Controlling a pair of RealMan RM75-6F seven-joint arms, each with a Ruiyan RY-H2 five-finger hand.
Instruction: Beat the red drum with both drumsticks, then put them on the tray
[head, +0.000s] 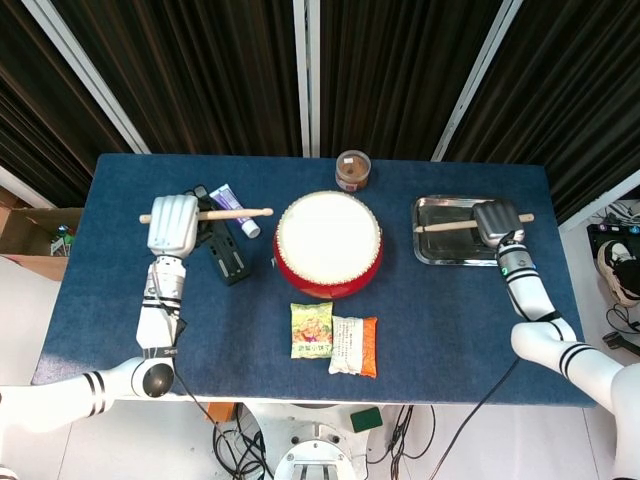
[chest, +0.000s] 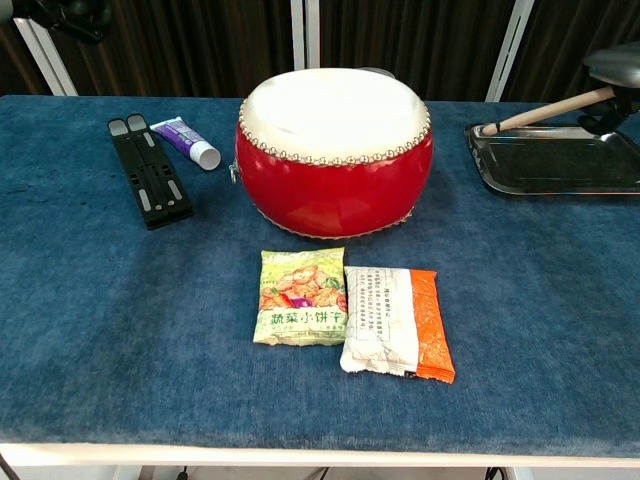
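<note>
Head view: the red drum (head: 329, 244) sits mid-worktop (head: 120, 300), its white skin bare. The left robot hand (head: 172, 222) is out to the drum's left, above a black folding stand (head: 222, 250), its fingers wrapped around the left drumstick (head: 235, 212), which lies level with its tip pointing toward the drum and short of the rim. A purple-and-white tube (head: 235, 208) lies just under that stick. The right robot hand (head: 497, 220) grips the right drumstick (head: 450, 226) over the steel tray (head: 432, 254), the stick running across the tray toward the drum. A brown-lidded jar (head: 352, 170) stands behind the drum; 2 snack packets (head: 334, 342) lie in front.

Chest view: the right drumstick's tip is down at the tray's (chest: 560, 180) far-left corner, apparently touching the rim, with the shaft slanting up to the right robot hand (chest: 618, 70) at the frame edge. The left robot hand is barely visible here.
</note>
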